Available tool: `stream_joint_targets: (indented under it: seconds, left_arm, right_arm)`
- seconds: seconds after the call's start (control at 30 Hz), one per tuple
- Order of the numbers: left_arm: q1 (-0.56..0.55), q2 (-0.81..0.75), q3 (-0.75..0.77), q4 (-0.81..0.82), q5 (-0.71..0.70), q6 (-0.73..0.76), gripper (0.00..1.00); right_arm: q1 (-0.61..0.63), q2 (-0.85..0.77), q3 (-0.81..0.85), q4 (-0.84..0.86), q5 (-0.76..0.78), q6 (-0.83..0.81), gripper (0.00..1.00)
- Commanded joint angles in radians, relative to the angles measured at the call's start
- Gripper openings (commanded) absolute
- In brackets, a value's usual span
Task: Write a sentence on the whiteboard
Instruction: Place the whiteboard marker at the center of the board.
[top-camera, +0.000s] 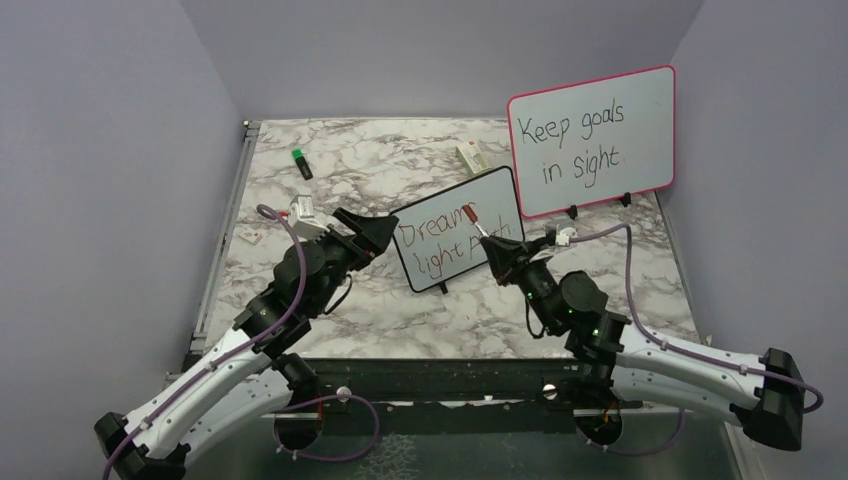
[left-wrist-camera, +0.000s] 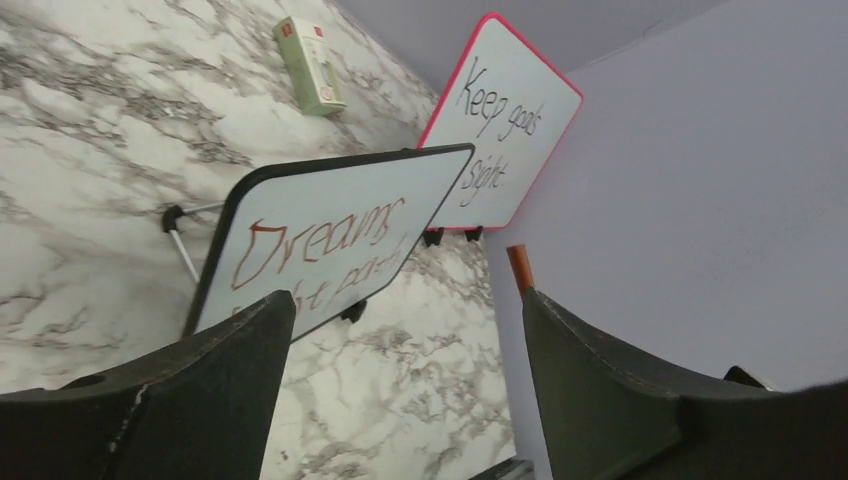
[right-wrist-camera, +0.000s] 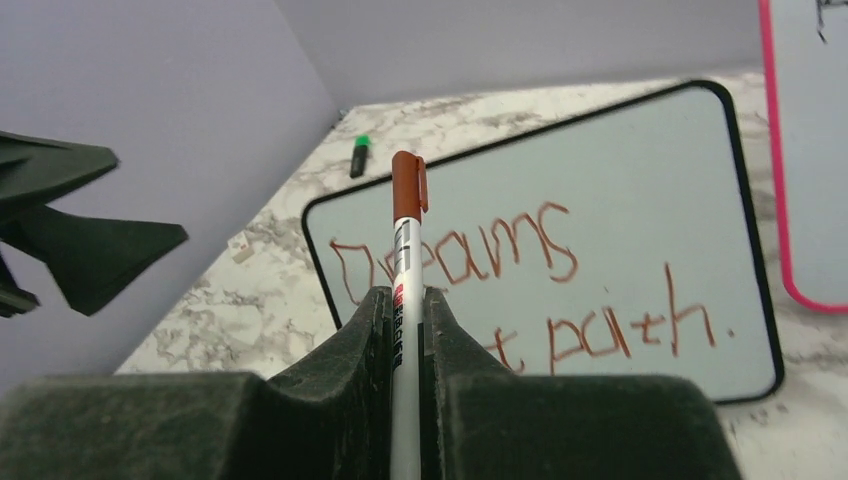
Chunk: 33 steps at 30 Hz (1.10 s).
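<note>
Arms reach in from the near edge of the marble table. Left tool stands wide open with nothing between its jaws, just left of the whiteboard. Right tool is clamped on a white marker with its red-brown cap on, the capped end pointing up toward the board. That board stands propped mid-table between the two tools, tilted back, and the right tool sits in front of its lower right part. Whether the cap touches it I cannot tell. The sentence, in red, reads "Dreams light path." over two lines. Farther right stands a pink-framed board. A green-capped pen and a small box lie toward the far edge.
</note>
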Motion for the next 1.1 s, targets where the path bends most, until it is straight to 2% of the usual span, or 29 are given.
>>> stream_joint_targets:
  seconds: [0.0, 0.07, 0.17, 0.27, 0.47, 0.63, 0.73, 0.8, 1.0, 1.07]
  left_arm:
    - [-0.001, -0.09, 0.021, -0.211, -0.138, 0.257, 0.94]
    - [0.0, -0.129, 0.029, -0.27, -0.158, 0.355, 0.99]
    - [-0.001, -0.192, 0.034, -0.35, -0.199, 0.448, 0.99]
    - [0.0, -0.276, 0.019, -0.382, -0.22, 0.508, 0.99]
    - [-0.001, -0.39, -0.033, -0.392, -0.228, 0.577, 0.99]
    - [-0.001, -0.45, -0.053, -0.414, -0.205, 0.601, 0.99]
    - [-0.001, -0.491, -0.065, -0.44, -0.18, 0.611, 0.99]
    - [0.0, -0.522, -0.06, -0.476, -0.151, 0.623, 0.99]
    - [-0.001, -0.648, -0.062, -0.518, -0.155, 0.627, 0.99]
    - [0.0, -0.67, -0.059, -0.545, -0.18, 0.611, 0.99]
  right_arm:
    - [0.002, -0.166, -0.066, -0.402, 0.09, 0.171, 0.01]
    - [0.002, -0.233, -0.082, -0.523, 0.103, 0.218, 0.01]
    - [0.002, -0.294, -0.075, -0.734, 0.07, 0.325, 0.01]
    - [0.002, -0.303, -0.077, -0.862, 0.022, 0.434, 0.01]
    - [0.002, -0.208, -0.117, -0.876, -0.052, 0.605, 0.01]
    - [0.002, -0.095, -0.165, -0.837, -0.045, 0.692, 0.04]
    - [0.002, -0.068, -0.213, -0.782, -0.036, 0.709, 0.14]
    - [0.002, -0.069, -0.239, -0.769, -0.021, 0.729, 0.26]
    - [0.002, -0.165, -0.248, -0.876, 0.012, 0.754, 0.58]
    - [0.002, -0.214, -0.237, -0.897, 0.018, 0.748, 0.63]
